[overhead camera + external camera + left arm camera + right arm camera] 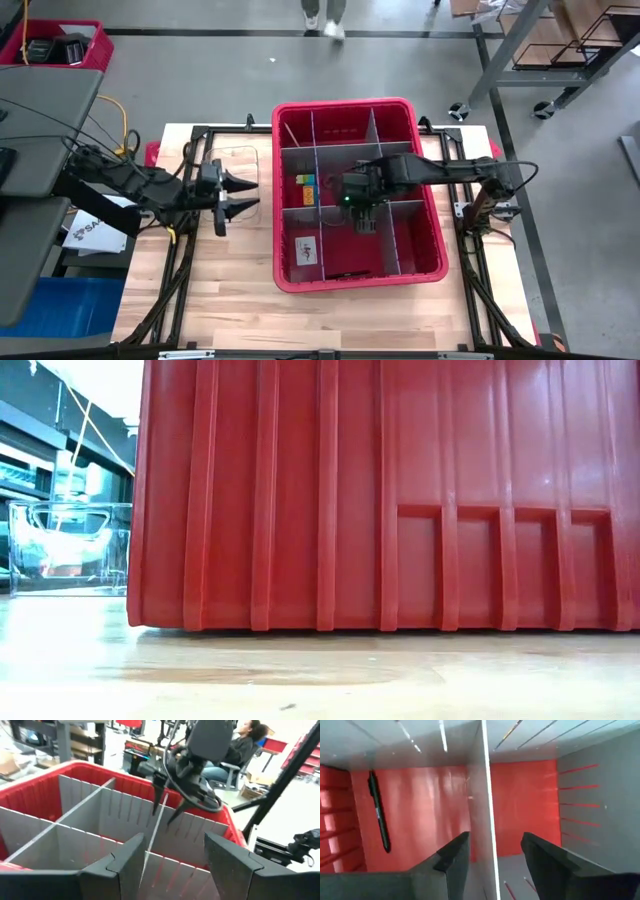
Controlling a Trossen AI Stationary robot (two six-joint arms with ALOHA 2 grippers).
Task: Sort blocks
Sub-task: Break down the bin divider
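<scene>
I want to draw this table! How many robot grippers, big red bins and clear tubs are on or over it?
Robot grippers: 2, the left gripper and the right gripper
Big red bin: 1
Clear tub: 1
Total: 4

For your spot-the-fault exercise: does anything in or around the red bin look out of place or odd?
Yes: a black pen lies on the floor of one compartment of the red bin, among the grey dividers, though it is no block. The blocks sit together in one compartment. Nothing looks spilled or damaged.
</scene>
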